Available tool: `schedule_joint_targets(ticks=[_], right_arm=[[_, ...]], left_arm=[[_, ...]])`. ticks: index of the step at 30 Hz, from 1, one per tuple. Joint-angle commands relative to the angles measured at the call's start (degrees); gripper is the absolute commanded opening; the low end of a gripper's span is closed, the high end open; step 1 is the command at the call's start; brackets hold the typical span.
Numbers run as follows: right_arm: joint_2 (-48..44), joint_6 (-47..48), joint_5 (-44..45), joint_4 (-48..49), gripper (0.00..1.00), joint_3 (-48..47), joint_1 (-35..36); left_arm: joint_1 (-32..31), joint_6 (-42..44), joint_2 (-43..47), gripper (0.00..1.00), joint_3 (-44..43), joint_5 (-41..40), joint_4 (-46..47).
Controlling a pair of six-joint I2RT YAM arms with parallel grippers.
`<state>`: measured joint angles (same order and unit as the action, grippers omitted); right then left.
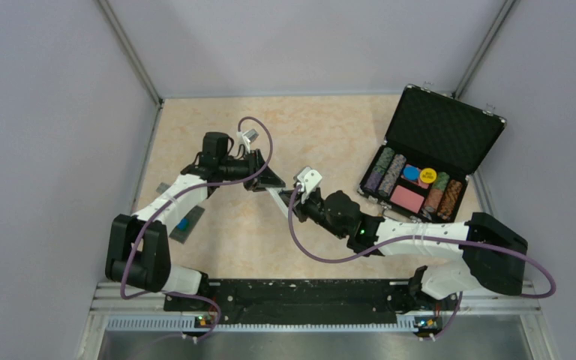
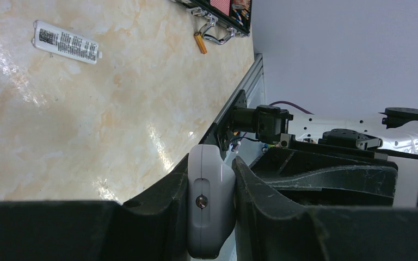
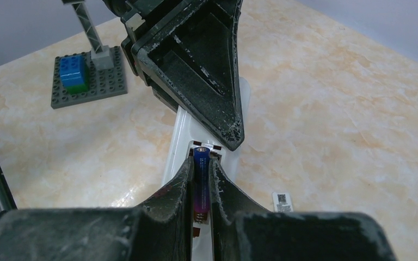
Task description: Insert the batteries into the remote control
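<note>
Right hand [image 3: 201, 162] black w/ whitish scuffs; battery [image 3: 200, 185] betw. its fingers blue at tip, fading to purple lower. Left hand [image 2: 211, 168] black too, remote control [image 2: 209, 206] in it white. Counter [image 3: 332, 109] cream marble w/ orange veins. Past left hand: grey studded plate [image 3: 106, 87], blue + green bricks [image 3: 73, 73].

Battery [image 3: 200, 174] against remote control [image 3: 180, 133] (case [image 1: 450, 127] to right)

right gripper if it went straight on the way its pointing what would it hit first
Probably the remote control: the right gripper holds a battery side-on at its open bay, so the cell meets the bay's floor. A finger of the left gripper sits just beyond; depth is unclear.
</note>
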<state>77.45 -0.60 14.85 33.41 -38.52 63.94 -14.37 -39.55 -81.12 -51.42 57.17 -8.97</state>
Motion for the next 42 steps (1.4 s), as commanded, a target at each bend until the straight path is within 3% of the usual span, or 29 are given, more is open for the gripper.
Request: schedule_joint_targets(ticks=[1,9,23,32,34,37,42], right_arm=[[-0.2,-0.1,-1.2,1.9,0.00,0.7,-0.5],[0.1,-1.8,-1.0,-4.5,0.04,-0.8,-0.5],[0.5,-3.4,1.0,-8.0,0.26,-3.0,-0.5],[-1.9,-4.6,1.0,-9.1,0.33,-3.1,-0.5],[-3.2,-5.0,0.6,-9.2,0.39,-2.7,-0.5],[-6.1,-6.3,0.6,-9.4,0.56,-1.6,-0.5],[-9.2,-9.2,1.2,-13.2,0.74,-2.0,-0.7]], left_arm=[[-0.2,-0.2,2.6,0.00,0.0,0.8,3.1],[-0.2,0.9,3.0,0.00,-0.1,0.0,2.7],[-0.3,1.6,3.0,0.00,0.0,-1.7,1.2],[-0.3,2.9,2.6,0.00,-0.5,-2.9,-0.6],[-0.3,3.1,2.6,0.00,-0.6,-3.4,-0.8],[-0.3,3.1,2.5,0.00,-0.7,-4.4,-0.8],[-0.3,2.1,2.5,0.00,-0.7,-5.7,0.2]])
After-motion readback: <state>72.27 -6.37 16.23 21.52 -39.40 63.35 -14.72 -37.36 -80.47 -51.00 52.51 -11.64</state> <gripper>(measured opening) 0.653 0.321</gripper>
